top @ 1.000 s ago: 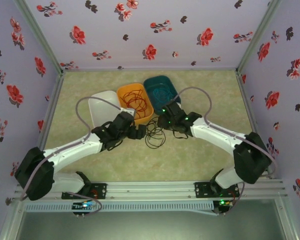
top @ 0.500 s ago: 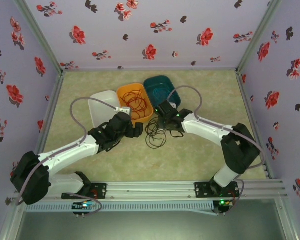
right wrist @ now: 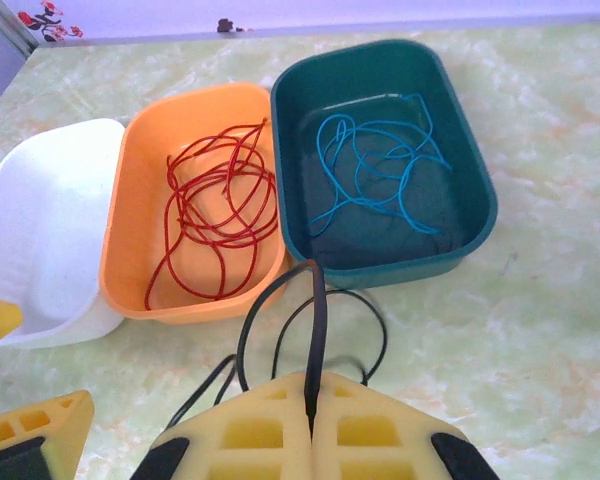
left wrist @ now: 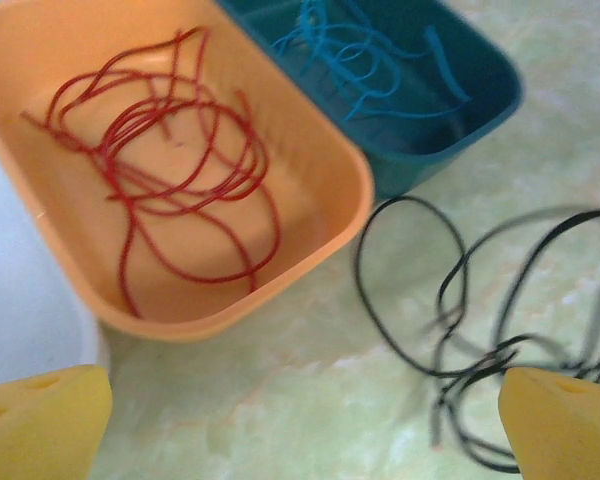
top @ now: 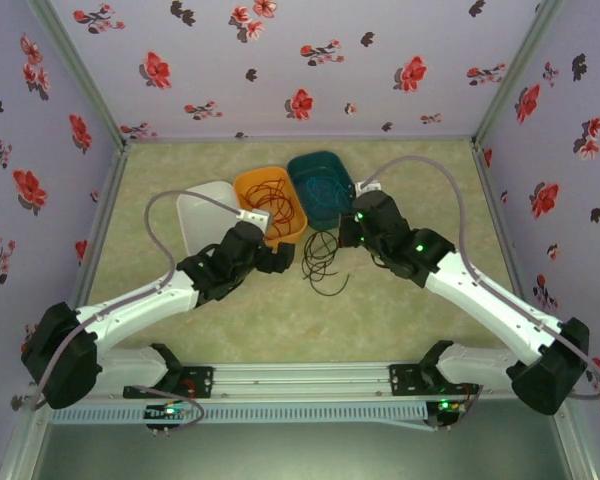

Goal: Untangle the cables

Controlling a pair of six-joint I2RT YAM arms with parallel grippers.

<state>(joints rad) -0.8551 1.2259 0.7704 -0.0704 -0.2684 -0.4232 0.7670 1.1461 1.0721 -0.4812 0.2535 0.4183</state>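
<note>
Black cable (right wrist: pixel 311 330) pinched in right tool (right wrist: pixel 312 425)

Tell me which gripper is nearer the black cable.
Right. The right gripper is shut on the black cable, pinching a strand; the left gripper hangs open beside its loops.
</note>
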